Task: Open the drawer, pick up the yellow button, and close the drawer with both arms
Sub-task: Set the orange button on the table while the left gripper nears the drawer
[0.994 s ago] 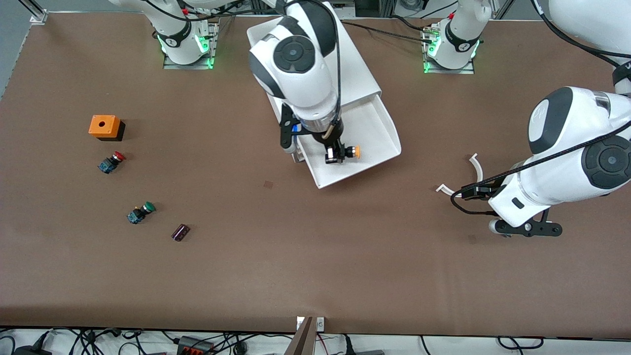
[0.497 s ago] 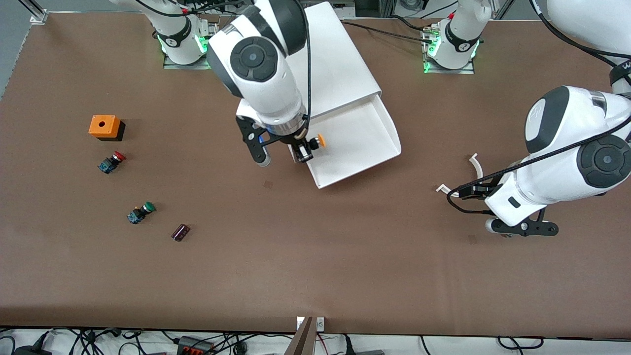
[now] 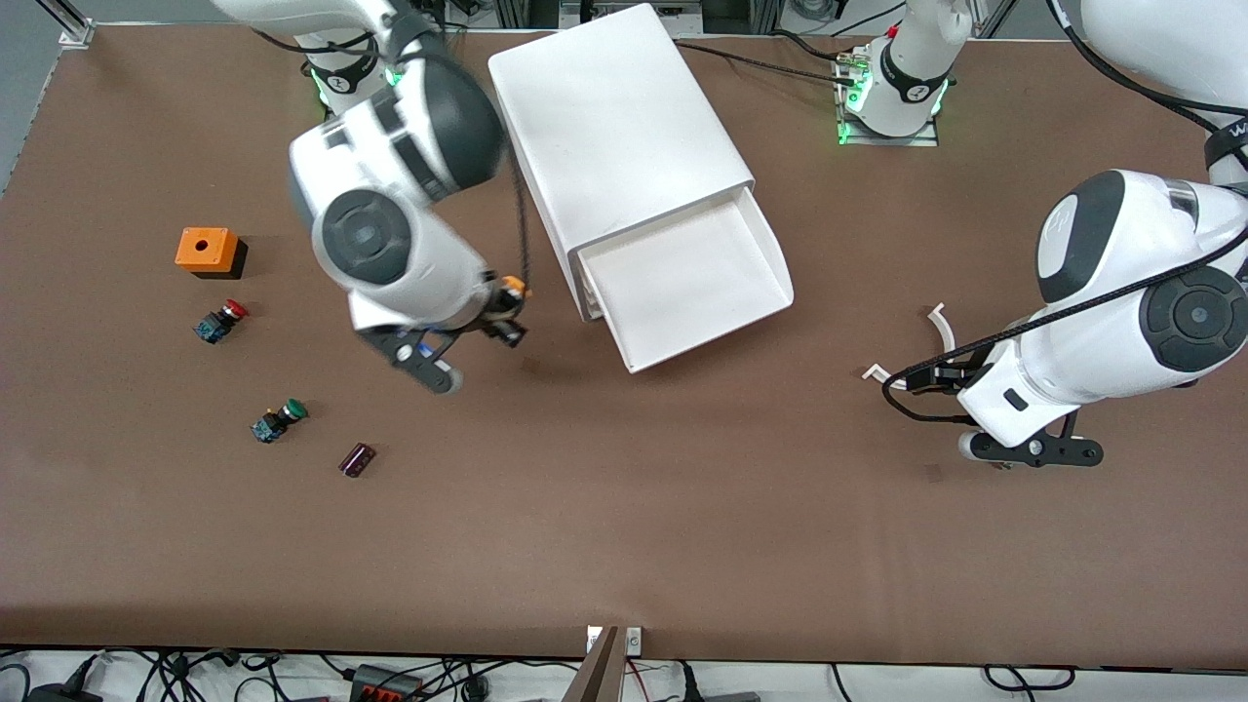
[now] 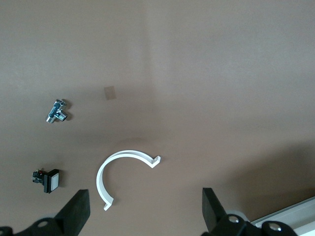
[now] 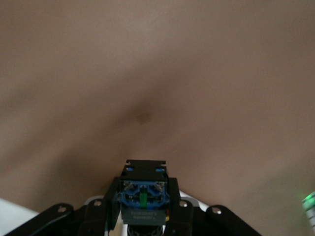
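My right tool [image 3: 504, 314] is clamped on the small yellow-orange-capped push-button [image 5: 142, 196], apparently over bare brown bench [image 3: 624, 507] beside the open white plastic drawer [image 3: 770, 255], while my left tool [image 4: 142, 214], fingers apart, stays still away from it.

Even overhead light, soft shadows, right arm [image 3: 390, 234] motion-blurred, right wrist view hazy, glossy casings gleaming

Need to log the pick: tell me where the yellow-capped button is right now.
In the front view the button is clamped in the right gripper, up over bare table beside the open drawer, toward the right arm's end.
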### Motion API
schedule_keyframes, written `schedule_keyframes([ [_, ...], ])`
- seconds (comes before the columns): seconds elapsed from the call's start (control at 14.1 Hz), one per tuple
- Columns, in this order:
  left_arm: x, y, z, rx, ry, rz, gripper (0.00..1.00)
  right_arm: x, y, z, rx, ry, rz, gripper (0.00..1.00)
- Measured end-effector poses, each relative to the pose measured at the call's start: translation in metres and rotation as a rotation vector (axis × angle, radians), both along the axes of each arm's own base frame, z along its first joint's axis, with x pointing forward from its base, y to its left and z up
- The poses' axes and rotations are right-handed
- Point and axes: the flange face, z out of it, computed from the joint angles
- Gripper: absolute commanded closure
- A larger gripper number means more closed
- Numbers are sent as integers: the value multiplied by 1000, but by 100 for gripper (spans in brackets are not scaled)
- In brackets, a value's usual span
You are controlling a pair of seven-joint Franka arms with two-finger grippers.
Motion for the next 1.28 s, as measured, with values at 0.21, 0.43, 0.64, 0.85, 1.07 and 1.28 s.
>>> schedule_keyframes([
  [0.21, 0, 0, 0, 0, 0, -1, 0, 20, -79, -26, 64, 68, 153, 100],
  [0.43, -1, -5, 0, -1, 0, -7, 0, 19, -105, -52, 105, 104, 280, 100],
  [0.64, -1, -8, 0, -1, 0, -10, 0, 11, -119, -84, 141, 72, 385, 100],
  [0.85, 1, -18, 2, -10, -37, 18, 0, -9, -135, -123, 163, 42, 471, 100],
  [1.07, 1, -42, -3, -16, -57, 75, 0, -24, -148, -153, 180, 29, 551, 100],
  [1.28, 3, -68, -5, -65, -90, 129, 0, -34, -157, -182, 169, -8, 627, 100],
])
